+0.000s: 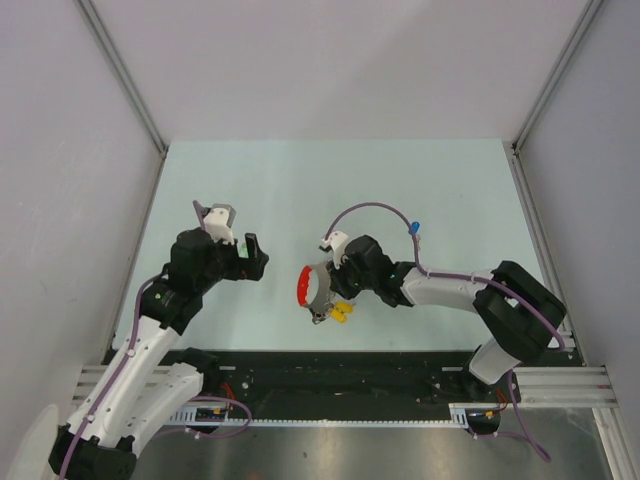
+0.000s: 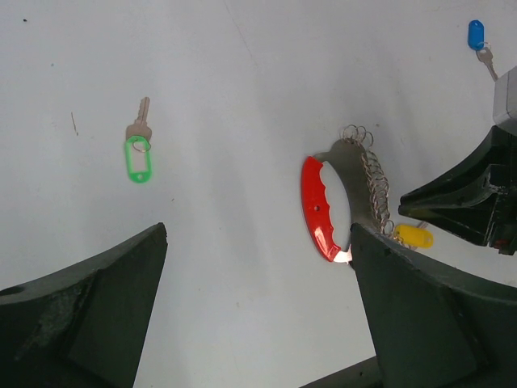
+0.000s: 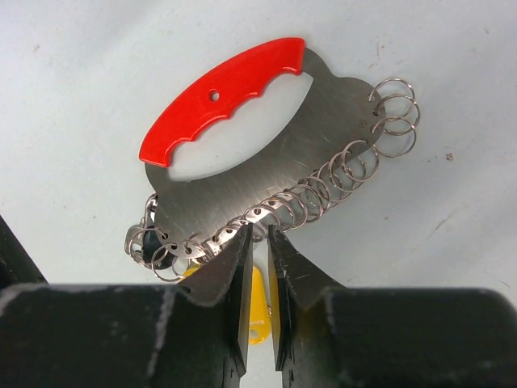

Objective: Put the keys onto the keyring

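The keyring point(image 3: 258, 166), a grey metal plate with a curved red handle point(image 3: 222, 97) and a row of small rings, lies on the table; a yellow tag point(image 3: 258, 311) hangs from it. My right gripper point(image 3: 258, 236) has its tips at the ring-lined edge, jaws a narrow slit apart, with nothing visibly clamped. The green-tagged key point(image 2: 138, 158) lies alone on the table, and the blue-tagged key point(image 2: 477, 34) lies far off. My left gripper point(image 2: 258, 311) hovers wide open and empty, the keyring point(image 2: 355, 186) just past its right finger point(image 2: 428, 315). In the top view the keyring point(image 1: 318, 290) sits between both grippers.
The pale green table point(image 1: 330, 190) is walled by white panels on three sides. A black rail point(image 1: 340, 375) runs along the near edge by the arm bases. A purple cable point(image 1: 375, 208) loops over the right arm, above the blue key point(image 1: 413, 228).
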Motion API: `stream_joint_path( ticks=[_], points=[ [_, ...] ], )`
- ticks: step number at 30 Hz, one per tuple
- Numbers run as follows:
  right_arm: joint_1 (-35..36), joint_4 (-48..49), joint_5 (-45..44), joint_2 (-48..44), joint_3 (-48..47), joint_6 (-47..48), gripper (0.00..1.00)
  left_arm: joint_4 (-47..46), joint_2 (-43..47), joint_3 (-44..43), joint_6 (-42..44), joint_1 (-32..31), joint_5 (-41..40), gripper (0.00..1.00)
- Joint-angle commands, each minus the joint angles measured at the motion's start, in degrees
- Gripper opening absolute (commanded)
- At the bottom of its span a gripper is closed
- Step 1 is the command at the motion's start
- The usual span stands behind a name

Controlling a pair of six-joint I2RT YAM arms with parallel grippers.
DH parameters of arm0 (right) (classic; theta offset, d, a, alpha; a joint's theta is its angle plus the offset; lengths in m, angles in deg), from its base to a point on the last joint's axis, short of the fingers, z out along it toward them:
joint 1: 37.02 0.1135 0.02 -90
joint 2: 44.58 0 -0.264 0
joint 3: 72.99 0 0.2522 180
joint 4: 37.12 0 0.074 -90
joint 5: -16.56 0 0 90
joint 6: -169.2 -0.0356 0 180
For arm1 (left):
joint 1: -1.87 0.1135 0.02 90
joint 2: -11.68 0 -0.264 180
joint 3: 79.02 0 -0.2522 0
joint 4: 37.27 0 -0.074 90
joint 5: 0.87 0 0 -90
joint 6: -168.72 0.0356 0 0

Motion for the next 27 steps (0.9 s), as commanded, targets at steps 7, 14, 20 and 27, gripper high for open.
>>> stream_joint_path(
  ticks=[7,14,20,27],
  points=[
    [1.26,0.59,-0.67,3.67,-2.93,0.41,0.18,-0.63,0.91,0.3,3.31,0.5,1.95,1.0],
    [2.84,0.07,1.16,5.08,-3.81,0.24,0.19,-0.63,0.91,0.39,3.31,0.5,1.95,1.0],
    [5.48,0.85,5.12,4.56,-4.78,-1.69,0.24,-0.63,1.17,0.39,3.22,0.5,2.22,1.0],
    [4.44,0.51,0.82,2.89,-6.71,2.07,0.4,-0.63,1.35,0.39,3.31,0.5,2.3,1.0]
  ],
)
